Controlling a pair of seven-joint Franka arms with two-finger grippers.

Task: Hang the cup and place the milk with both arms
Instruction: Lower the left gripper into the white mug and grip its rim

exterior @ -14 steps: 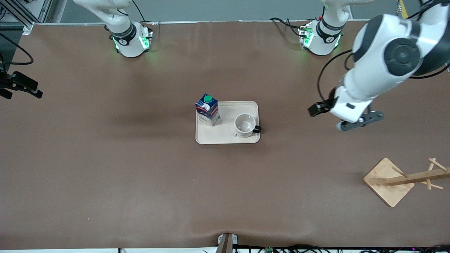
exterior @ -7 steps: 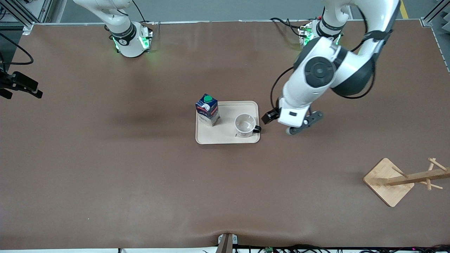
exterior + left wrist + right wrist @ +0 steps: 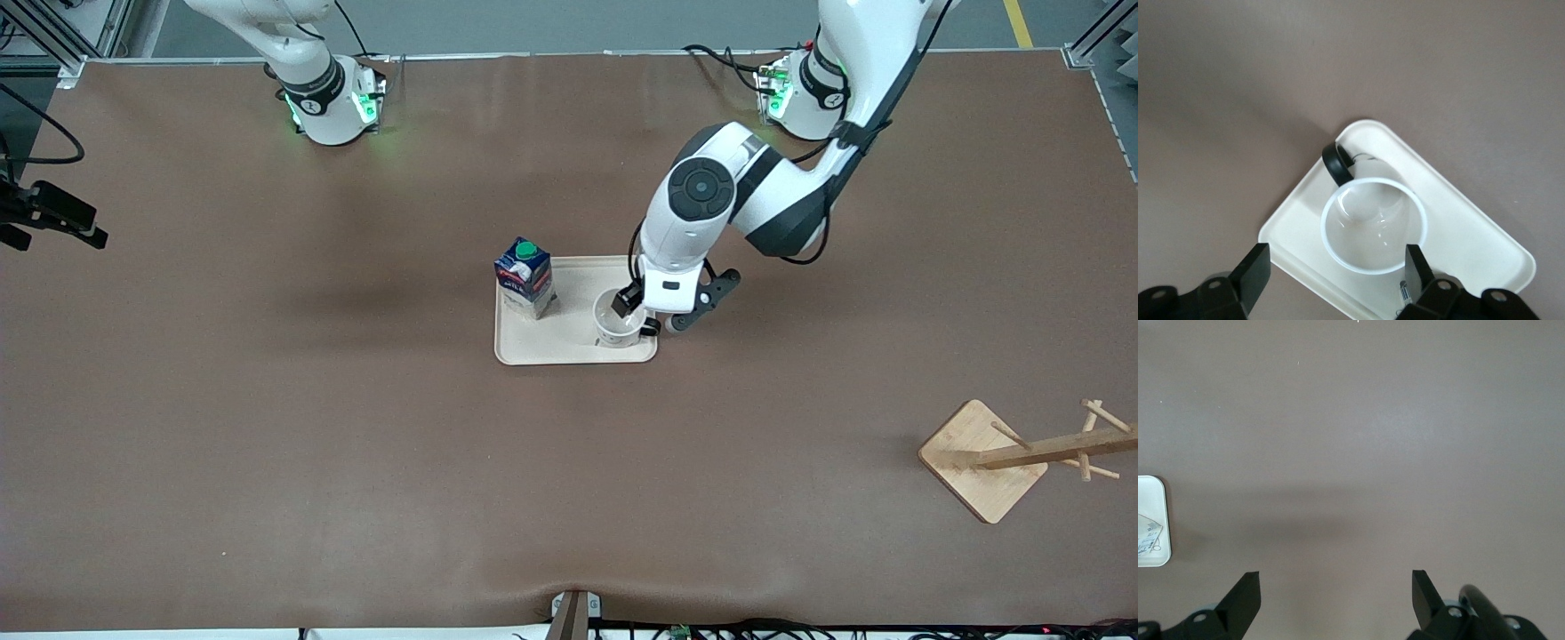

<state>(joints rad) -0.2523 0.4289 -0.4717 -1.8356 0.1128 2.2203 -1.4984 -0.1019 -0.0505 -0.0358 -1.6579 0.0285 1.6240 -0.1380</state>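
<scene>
The white cup (image 3: 618, 318) stands upright on the cream tray (image 3: 569, 345), its black handle (image 3: 1337, 164) toward the left arm's end of the table. The milk (image 3: 525, 277) stands on the tray's corner toward the right arm's end. My left gripper (image 3: 633, 313) hangs open just above the cup (image 3: 1373, 225). In the left wrist view (image 3: 1336, 257) one fingertip is by the cup's rim and the other is over the tray's edge. My right gripper (image 3: 1335, 580) is open and empty over bare table. It is at the left edge of the front view.
A wooden cup rack (image 3: 1022, 453) stands toward the left arm's end of the table, nearer the front camera than the tray. My right gripper (image 3: 49, 218) juts in at the right arm's end. The tray's corner (image 3: 1151, 520) shows in the right wrist view.
The left arm has swung from the left arm's end of the table to the tray, and its gripper is now over the cup. The cup and milk have not moved.
</scene>
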